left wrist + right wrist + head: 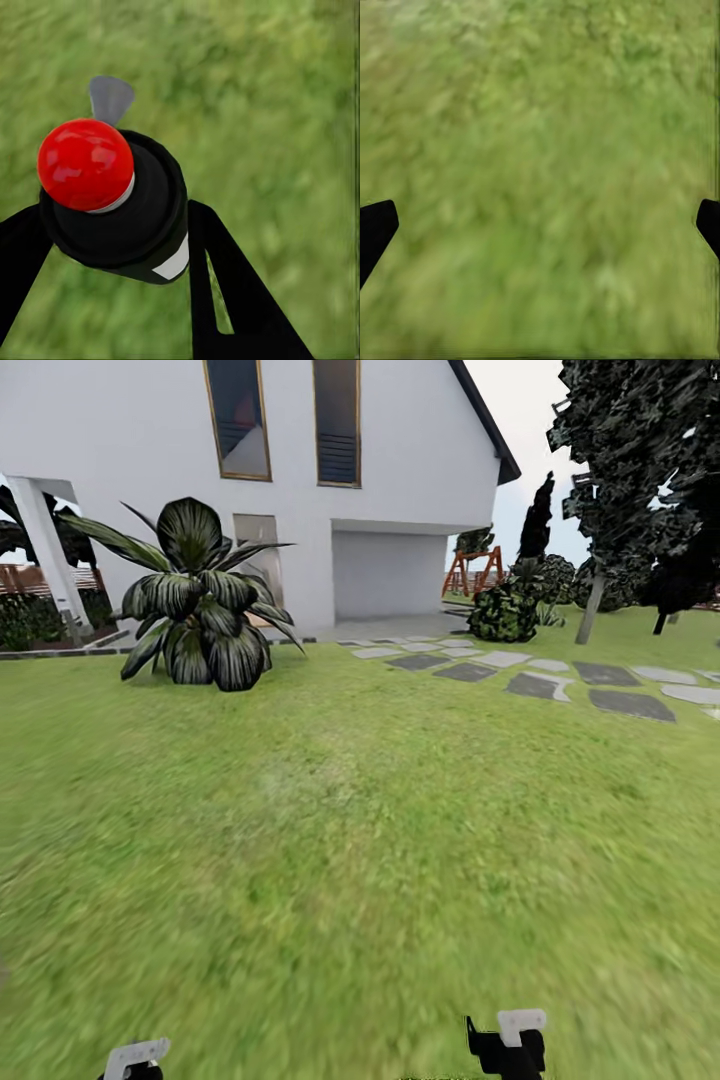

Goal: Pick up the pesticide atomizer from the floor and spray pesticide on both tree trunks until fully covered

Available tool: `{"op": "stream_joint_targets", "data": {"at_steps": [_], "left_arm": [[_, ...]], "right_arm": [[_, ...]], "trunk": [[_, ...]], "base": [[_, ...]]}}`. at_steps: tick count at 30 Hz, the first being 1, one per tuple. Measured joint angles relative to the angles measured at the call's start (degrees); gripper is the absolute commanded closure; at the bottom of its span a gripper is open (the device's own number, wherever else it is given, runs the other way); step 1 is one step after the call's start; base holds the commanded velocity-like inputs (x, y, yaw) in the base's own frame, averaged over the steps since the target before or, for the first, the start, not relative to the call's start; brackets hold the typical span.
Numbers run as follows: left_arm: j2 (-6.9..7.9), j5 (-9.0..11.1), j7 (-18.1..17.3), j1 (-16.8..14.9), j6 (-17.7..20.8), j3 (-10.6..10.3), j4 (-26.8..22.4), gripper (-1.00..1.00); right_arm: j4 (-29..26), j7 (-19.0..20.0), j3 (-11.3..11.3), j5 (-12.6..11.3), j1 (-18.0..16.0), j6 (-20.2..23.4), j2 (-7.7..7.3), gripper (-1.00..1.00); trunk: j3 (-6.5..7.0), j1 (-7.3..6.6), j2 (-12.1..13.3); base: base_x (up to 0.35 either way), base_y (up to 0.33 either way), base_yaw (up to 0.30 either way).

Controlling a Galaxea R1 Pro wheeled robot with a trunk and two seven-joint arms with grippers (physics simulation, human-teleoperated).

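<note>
Pesticide atomizer (112, 199) clamped in left gripper (112, 225); right gripper (540, 225) spread, empty. Tree (620, 470) far ahead-right across lawn (330, 830), nearer right arm.

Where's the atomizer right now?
In the left wrist view the pesticide atomizer sits clamped between the left gripper fingers, red tip toward the camera, above blurred lawn.
</note>
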Motion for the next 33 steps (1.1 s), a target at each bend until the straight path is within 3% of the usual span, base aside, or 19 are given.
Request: {"op": "stream_joint_targets", "data": {"at_steps": [16, 33], "left_arm": [[0.03, 0.02, 0.0, 0.0, 0.07, 0.03, 0.0, 1.0], [-0.05, 0.0, -0.02, 0.0, 0.0, -0.06, 0.0, 1.0]], "right_arm": [[0.0, 0.0, 0.0, 0.0, 0.0, 0.0, 0.0, -1.0], [0.0, 0.0, 0.0, 0.05, 0.0, 0.0, 0.02, -1.0]], "trunk": [[2.87, -3.51, 6.4], [2.87, -3.52, 6.42]], "base": [[0.0, 0.0, -0.3], [0.0, 0.0, -0.3]]}}
